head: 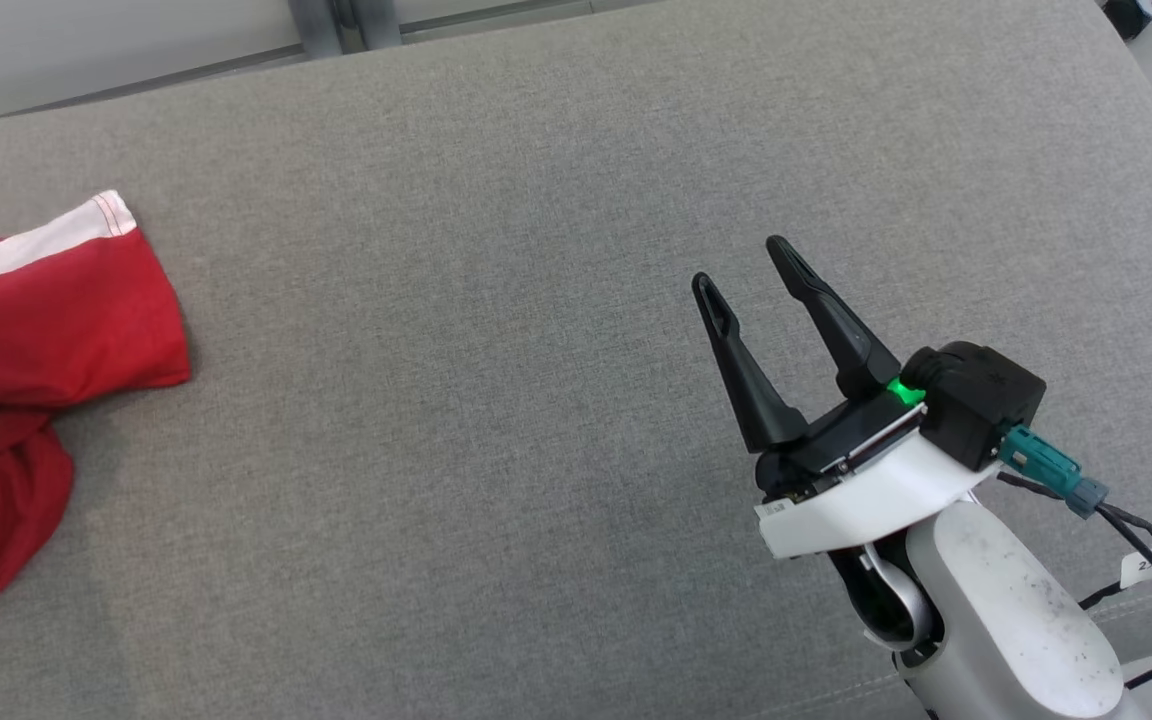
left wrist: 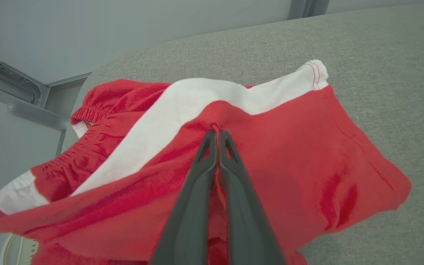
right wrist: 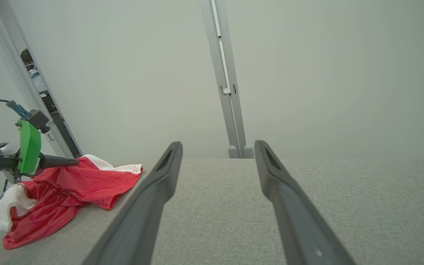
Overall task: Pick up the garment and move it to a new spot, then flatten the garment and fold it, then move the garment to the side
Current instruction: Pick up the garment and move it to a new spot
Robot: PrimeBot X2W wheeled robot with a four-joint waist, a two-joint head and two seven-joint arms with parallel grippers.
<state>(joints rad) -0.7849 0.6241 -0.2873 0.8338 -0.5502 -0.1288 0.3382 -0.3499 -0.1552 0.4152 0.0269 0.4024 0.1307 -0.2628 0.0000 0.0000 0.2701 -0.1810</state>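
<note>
The garment (head: 46, 330) is a pair of red shorts with white side stripes, bunched at the left edge of the grey cushion. In the left wrist view my left gripper (left wrist: 216, 133) is shut, its tips pinching a fold of the red garment (left wrist: 289, 147) near the white stripe. The right wrist view shows that left gripper (right wrist: 73, 161) from the side, tips in the garment (right wrist: 83, 184). My right gripper (head: 740, 262) hovers open over bare cushion at the right, far from the cloth, with nothing between its fingers (right wrist: 168, 165).
The grey fabric cushion (head: 496, 330) spreads wide across the middle and right. A pale wall with metal framing (right wrist: 225, 81) stands behind its far edge. The cushion's left edge (left wrist: 87, 84) drops off right beside the garment.
</note>
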